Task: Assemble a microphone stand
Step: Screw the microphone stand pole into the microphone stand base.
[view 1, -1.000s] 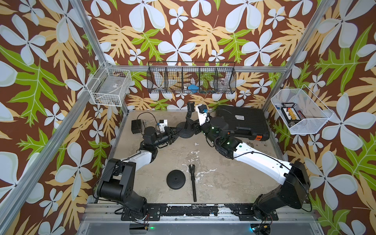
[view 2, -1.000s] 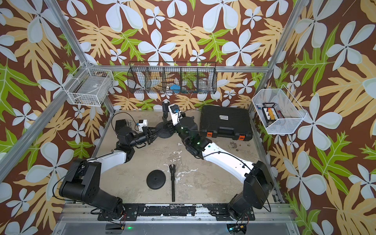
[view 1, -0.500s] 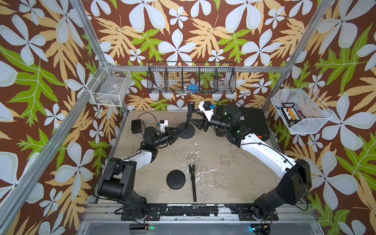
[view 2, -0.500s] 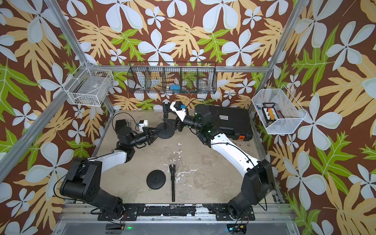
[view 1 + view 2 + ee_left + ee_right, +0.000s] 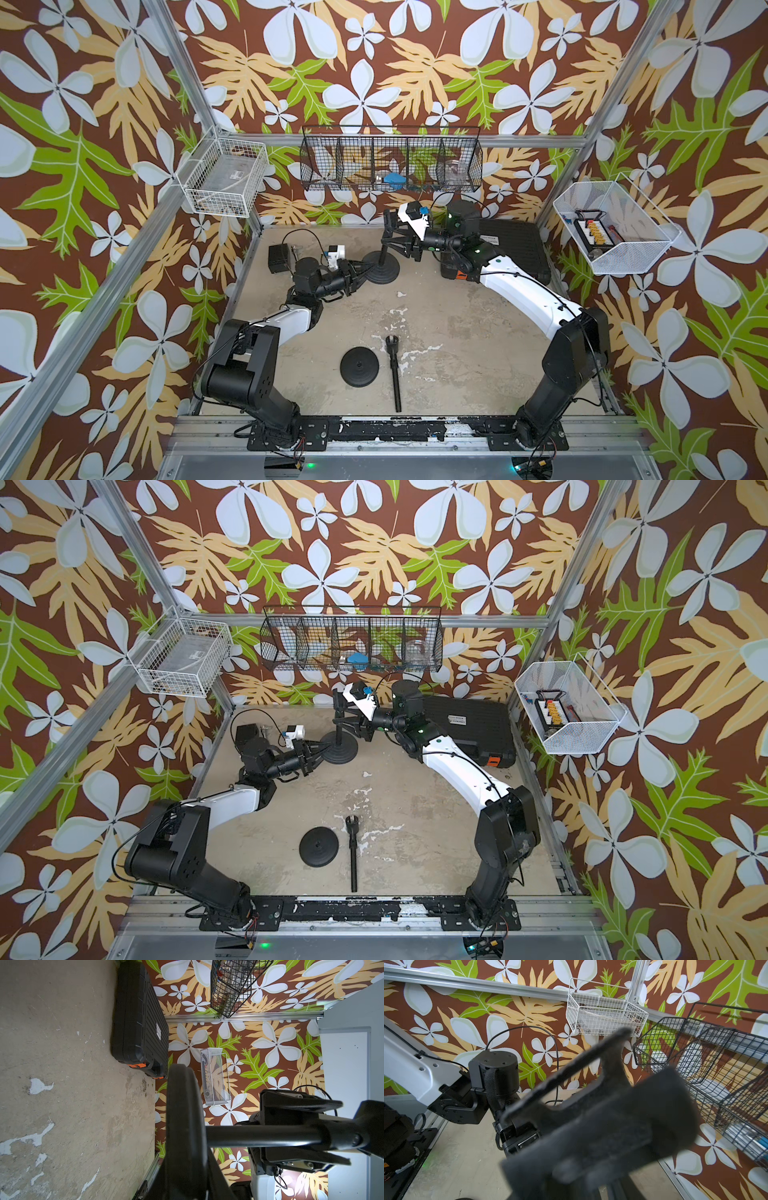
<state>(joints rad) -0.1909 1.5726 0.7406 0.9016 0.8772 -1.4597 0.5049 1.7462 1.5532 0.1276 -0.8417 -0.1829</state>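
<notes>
Grip, left: my left gripper (image 5: 365, 271) is well above the table (image 5: 457, 332), its fingers pressed together on the rim of the far base, pinching that edge.
Far base (image 5: 384, 272): round, black, held level above the table by my left gripper; in the left wrist view its disc (image 5: 182, 1126) stands edge-on right in front of me.
Pole (image 5: 259, 1136): short and black, upright out of the middle of the far base.
Clip (image 5: 387, 218): black, at the top of the pole.
Grip, right: my right gripper (image 5: 389, 242) comes in level from the right with its fingers spread, one on each side of the pole just under the clip. The left wrist view shows a gap between the pole and each finger, so I pinch nothing.
Right wrist view: a dark shape, close and blurred, covers the middle; I cannot tell which part it is.
Second base (image 5: 358, 368): flat on the table near the front, well apart from both my grippers.
Second pole (image 5: 395, 382): lying on the table just beside the second base, to its right, its clip end pointing toward the back.
Black case (image 5: 515, 249): closed, in the back right corner, behind my right arm.
</notes>
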